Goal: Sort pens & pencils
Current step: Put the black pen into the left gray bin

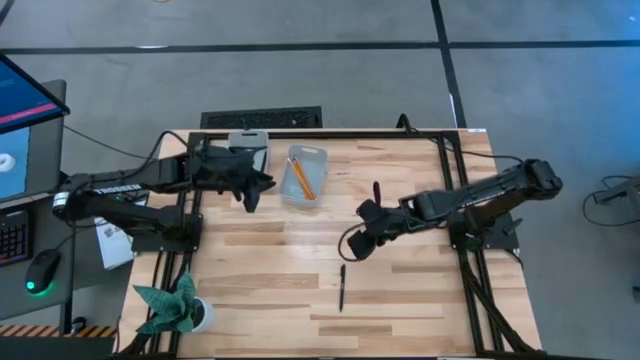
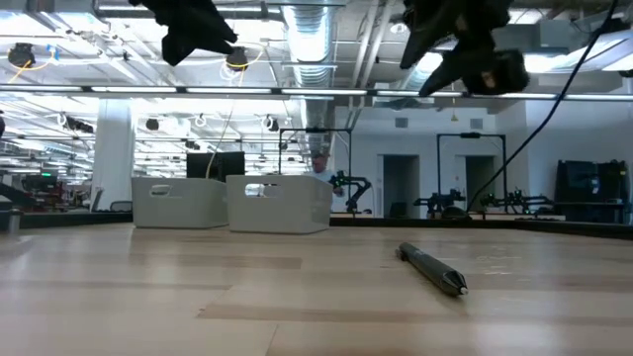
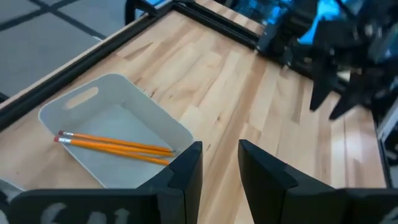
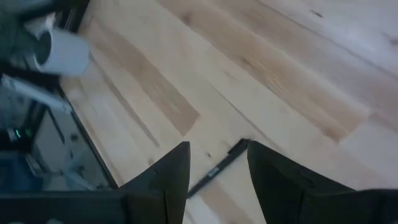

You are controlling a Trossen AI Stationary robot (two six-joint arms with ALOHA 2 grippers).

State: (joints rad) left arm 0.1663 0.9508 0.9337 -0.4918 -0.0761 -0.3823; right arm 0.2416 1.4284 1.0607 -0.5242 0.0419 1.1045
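On the wooden desk (image 1: 270, 260) one black pen (image 1: 341, 287) lies flat and alone toward the front edge, roughly midway across, touching nothing. The right claw (image 1: 352, 249) hangs in the air just above and behind it, its two dark fingers (image 4: 168, 177) spread apart and empty; seen from the right wrist, the pen (image 4: 219, 167) shows on the wood in the gap between them. Toward the back of the desk sit two pale bins side by side: one (image 1: 304, 177) holds orange pencils (image 1: 300, 178), two of them plain from the left wrist (image 3: 115, 145), lying together along its floor with their eraser ends at one side. The other bin (image 1: 248, 148) is mostly covered by the left arm, so what it holds cannot be told. The left claw (image 1: 250, 197) hovers above the desk just beside the pencil bin, fingers (image 3: 186, 174) parted and holding nothing. A potted plant (image 1: 170, 307) stands at the desk's front left corner.
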